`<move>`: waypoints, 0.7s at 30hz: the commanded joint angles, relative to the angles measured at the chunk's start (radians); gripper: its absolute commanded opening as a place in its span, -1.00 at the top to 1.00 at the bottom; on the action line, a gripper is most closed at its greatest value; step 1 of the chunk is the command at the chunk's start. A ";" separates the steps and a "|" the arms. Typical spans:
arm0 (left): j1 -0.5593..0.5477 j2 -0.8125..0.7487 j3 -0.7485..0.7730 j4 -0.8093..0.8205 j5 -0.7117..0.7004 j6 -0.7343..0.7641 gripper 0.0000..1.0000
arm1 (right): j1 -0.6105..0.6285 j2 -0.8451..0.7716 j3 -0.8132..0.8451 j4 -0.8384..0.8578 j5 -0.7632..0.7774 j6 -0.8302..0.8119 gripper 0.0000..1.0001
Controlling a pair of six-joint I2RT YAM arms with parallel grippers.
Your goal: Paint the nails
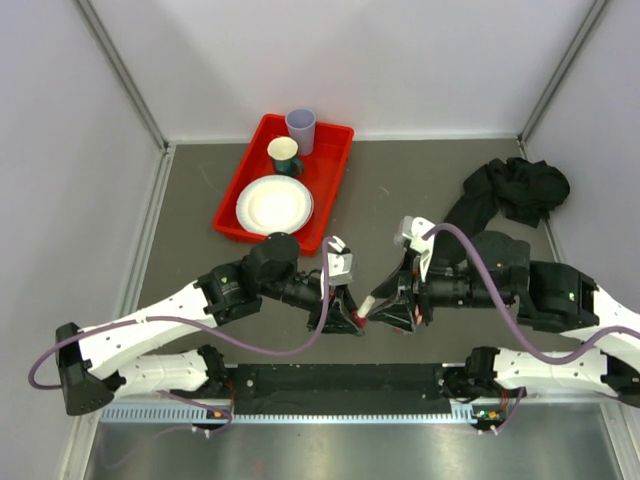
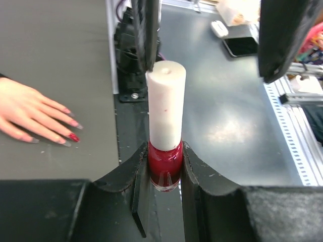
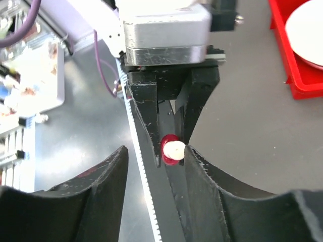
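Two end effectors meet over the near edge of the dark grey surface (image 2: 55,45), and I judge the step in hand to be opening the polish, not yet painting. My left end effector (image 2: 165,161) is clamped narrow on the small red glass polish bottle (image 2: 165,166), gripping it low on the glass so that the tall off-white cylindrical cap (image 2: 165,101) stands free above the jaws. My right end effector (image 3: 155,154) stands partly wide with the cap between its jaws. One of its fingers (image 2: 146,30) is right against the cap's side, though I cannot tell if it touches, and the other is well apart, so it holds nothing. The cap is on the bottle. The nails (image 2: 74,137) sit on the skin-coloured mannequin hand (image 2: 28,113), which lies flat on the surface off to the side, well apart from the bottle. One nail shows deep red and the rest look pale. Next, I think, the right jaws must centre on the cap, close firmly and twist it off while the left holds the glass steady and upright, since a skewed pinch could tip or spill the polish.
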 commanded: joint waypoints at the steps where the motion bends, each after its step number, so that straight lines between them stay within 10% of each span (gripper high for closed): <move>1: 0.000 -0.007 0.045 0.059 0.080 -0.025 1.00 | -0.012 0.012 0.019 0.029 -0.105 -0.046 0.10; 21: -0.002 -0.016 0.048 0.055 0.070 -0.026 1.00 | -0.055 0.056 -0.005 0.017 -0.115 -0.066 0.07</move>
